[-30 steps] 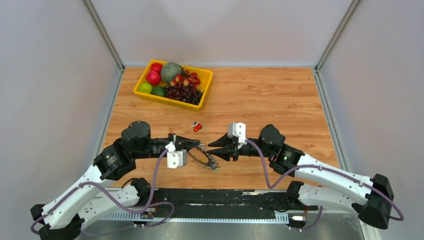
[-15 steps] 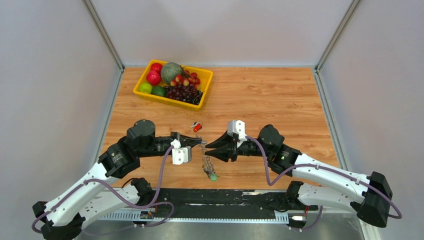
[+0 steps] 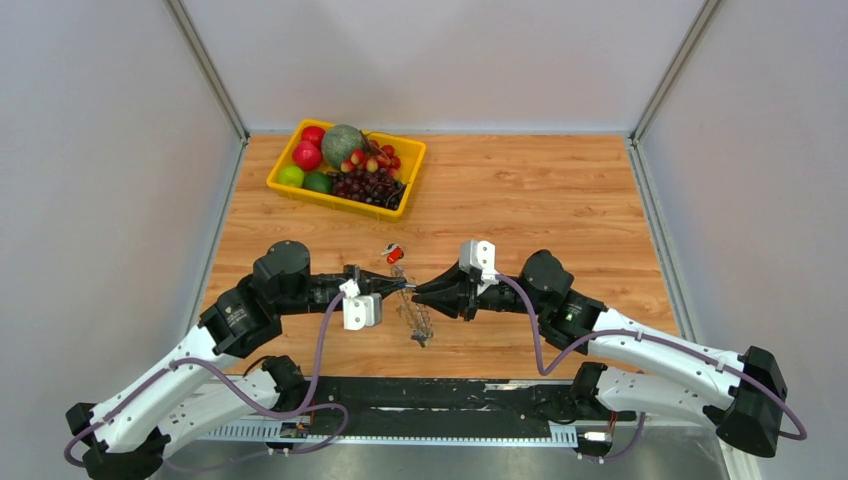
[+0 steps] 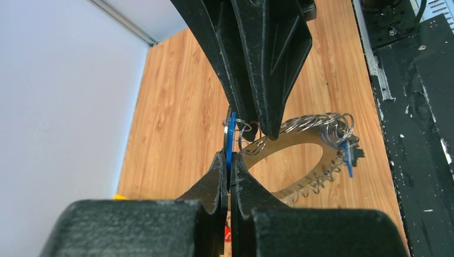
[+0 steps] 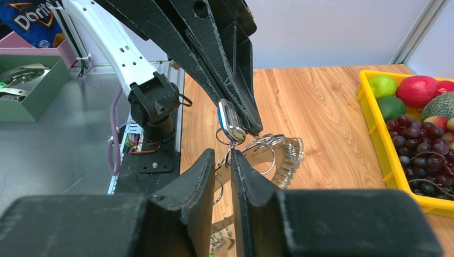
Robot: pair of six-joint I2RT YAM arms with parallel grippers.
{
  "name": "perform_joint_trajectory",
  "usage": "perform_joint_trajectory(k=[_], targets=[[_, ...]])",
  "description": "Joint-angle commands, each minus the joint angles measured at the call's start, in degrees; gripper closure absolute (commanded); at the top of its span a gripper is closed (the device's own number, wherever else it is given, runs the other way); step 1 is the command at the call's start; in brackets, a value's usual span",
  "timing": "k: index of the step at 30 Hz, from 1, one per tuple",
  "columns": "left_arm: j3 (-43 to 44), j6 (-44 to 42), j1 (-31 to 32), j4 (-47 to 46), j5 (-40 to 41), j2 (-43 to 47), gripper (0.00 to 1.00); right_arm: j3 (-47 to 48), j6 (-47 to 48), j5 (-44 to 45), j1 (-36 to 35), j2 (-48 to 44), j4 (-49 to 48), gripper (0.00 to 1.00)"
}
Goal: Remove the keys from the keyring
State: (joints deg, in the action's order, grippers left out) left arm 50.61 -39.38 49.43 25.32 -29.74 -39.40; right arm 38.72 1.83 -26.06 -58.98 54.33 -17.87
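My left gripper (image 3: 403, 286) is shut on the blue head of a key (image 4: 231, 134) and holds it above the table; the same key shows in the right wrist view (image 5: 229, 122). The keyring (image 3: 415, 318), a floppy silvery chain loop, hangs from that key clear of the wood and shows in the left wrist view (image 4: 308, 122). Another blue key (image 4: 348, 156) hangs on its far side. My right gripper (image 3: 418, 291) faces the left one tip to tip, its jaws part open around a thin ring of the keyring (image 5: 224, 158). A red key (image 3: 394, 253) lies loose on the table behind them.
A yellow fruit tray (image 3: 340, 205) with grapes, apples and limes stands at the back left, and shows at the right of the right wrist view (image 5: 375, 128). The black base rail (image 3: 440, 400) runs along the near edge. Grey walls enclose the table.
The right gripper's jaws have narrowed a little. The keyring has turned while hanging between the two grippers.
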Motion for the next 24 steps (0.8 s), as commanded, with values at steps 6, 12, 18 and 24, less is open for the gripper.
perform_joint_trajectory(k=[6, 12, 18, 24], targets=[[0.29, 0.7, 0.2, -4.35, -0.22, 1.18, 1.0, 1.65, -0.09, -1.35, -0.27, -0.93, -1.56, 0.71], [0.19, 0.62, 0.18, -4.08, -0.42, 1.16, 1.0, 2.16, -0.54, -2.18, -0.33, -0.89, -1.55, 0.69], [0.11, 0.49, 0.27, -3.64, 0.27, 1.15, 1.0, 2.67, -0.76, -3.35, -0.31, -0.87, -1.36, 0.72], [-0.07, 0.25, 0.21, -3.44, 0.63, 1.17, 1.0, 2.75, -1.25, -4.88, -0.26, -0.89, -1.37, 0.63]])
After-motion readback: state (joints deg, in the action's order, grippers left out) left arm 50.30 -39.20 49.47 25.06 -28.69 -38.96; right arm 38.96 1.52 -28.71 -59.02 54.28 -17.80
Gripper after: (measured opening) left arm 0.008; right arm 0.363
